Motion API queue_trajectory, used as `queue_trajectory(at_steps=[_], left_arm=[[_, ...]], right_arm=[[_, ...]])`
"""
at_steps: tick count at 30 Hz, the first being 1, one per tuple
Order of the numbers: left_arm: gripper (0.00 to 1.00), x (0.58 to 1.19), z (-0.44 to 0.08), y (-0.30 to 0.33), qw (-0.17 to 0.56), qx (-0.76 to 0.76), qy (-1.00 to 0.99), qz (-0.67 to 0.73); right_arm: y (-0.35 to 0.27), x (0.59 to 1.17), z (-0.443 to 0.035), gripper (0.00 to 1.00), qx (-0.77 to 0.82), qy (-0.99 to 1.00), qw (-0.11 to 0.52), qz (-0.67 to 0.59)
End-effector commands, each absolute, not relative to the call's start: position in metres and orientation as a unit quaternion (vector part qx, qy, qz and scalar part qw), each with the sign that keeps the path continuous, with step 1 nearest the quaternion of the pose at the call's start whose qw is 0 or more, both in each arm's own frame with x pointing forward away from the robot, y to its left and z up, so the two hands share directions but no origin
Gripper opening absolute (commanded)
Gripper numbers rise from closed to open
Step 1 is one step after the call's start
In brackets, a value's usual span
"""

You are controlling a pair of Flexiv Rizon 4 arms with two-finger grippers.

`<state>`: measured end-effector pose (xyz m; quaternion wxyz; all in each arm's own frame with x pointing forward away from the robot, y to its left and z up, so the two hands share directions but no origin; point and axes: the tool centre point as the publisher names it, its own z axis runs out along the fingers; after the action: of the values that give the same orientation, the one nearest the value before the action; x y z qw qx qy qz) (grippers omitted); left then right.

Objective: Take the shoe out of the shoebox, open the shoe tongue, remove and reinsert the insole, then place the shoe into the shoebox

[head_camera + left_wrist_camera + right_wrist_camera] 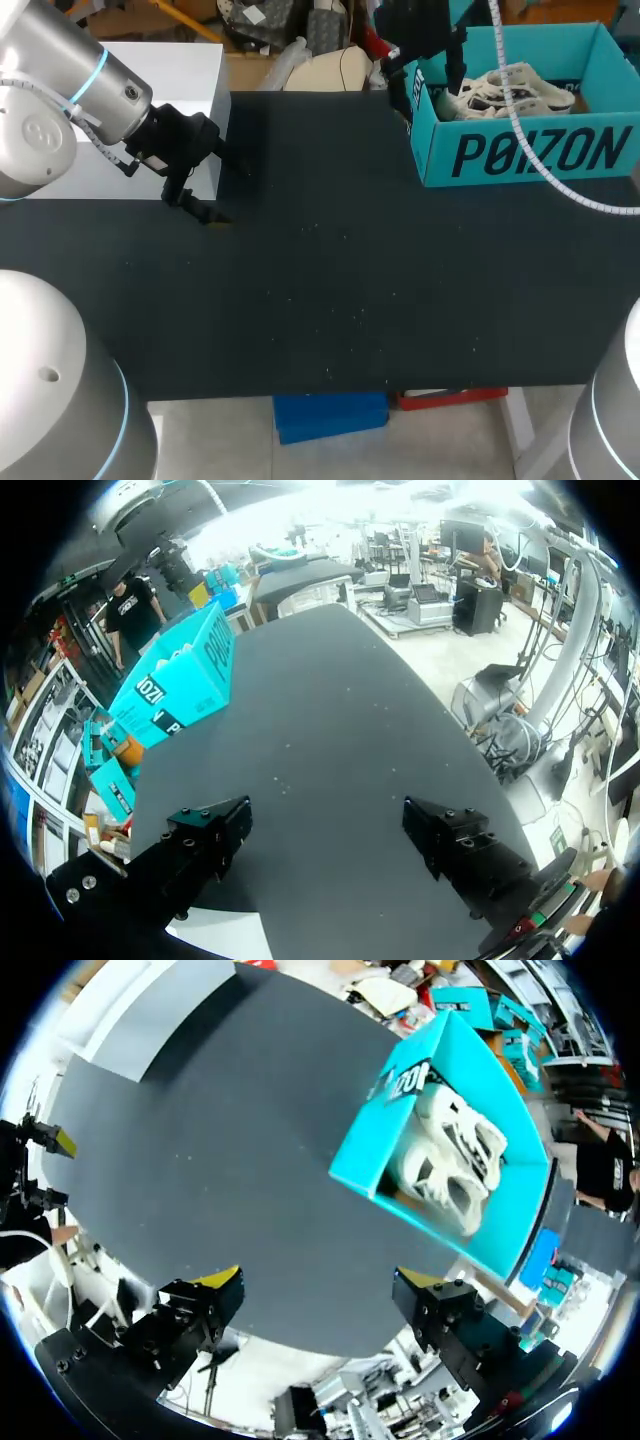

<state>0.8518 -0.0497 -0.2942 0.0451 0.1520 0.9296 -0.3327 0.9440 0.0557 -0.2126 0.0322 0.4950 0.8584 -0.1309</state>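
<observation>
Noted: my left gripper [325, 818] was spread and empty, low over the table [330, 280]. My right gripper [318, 1280] was spread too, with the shoebox [530, 150] ahead and the shoe [520, 90] inside. Risk: 2 shoes lay nested, so a shallow pinch might drag both or tip the box.

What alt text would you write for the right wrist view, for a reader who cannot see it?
An open teal shoebox holding white sneakers sits on a dark table, ahead of the robot's right gripper. The gripper's two yellow-tipped fingers stand wide apart with nothing between them.
</observation>
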Motion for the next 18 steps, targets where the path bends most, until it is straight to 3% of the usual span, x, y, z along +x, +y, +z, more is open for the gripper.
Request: queue_trajectory(at_steps=[1,6,12,18], left_arm=[[1.00,0.851,-0.295,-0.050,0.047,0.152,0.930,-0.333],[1.00,0.851,-0.295,-0.050,0.047,0.152,0.930,-0.333],[1.00,0.851,-0.295,-0.050,0.047,0.152,0.930,-0.333],[1.00,0.851,-0.295,-0.050,0.047,0.152,0.930,-0.333]], right_arm=[[0.087,0.916,-0.232,0.94,0.483,0.860,0.106,-0.129],[0.094,0.914,-0.242,1.00,0.480,0.871,0.053,-0.086],[0.080,0.908,-0.241,0.97,0.466,0.883,-0.003,-0.060],[0.067,0.905,-0.235,1.00,0.444,0.892,-0.013,-0.078]])
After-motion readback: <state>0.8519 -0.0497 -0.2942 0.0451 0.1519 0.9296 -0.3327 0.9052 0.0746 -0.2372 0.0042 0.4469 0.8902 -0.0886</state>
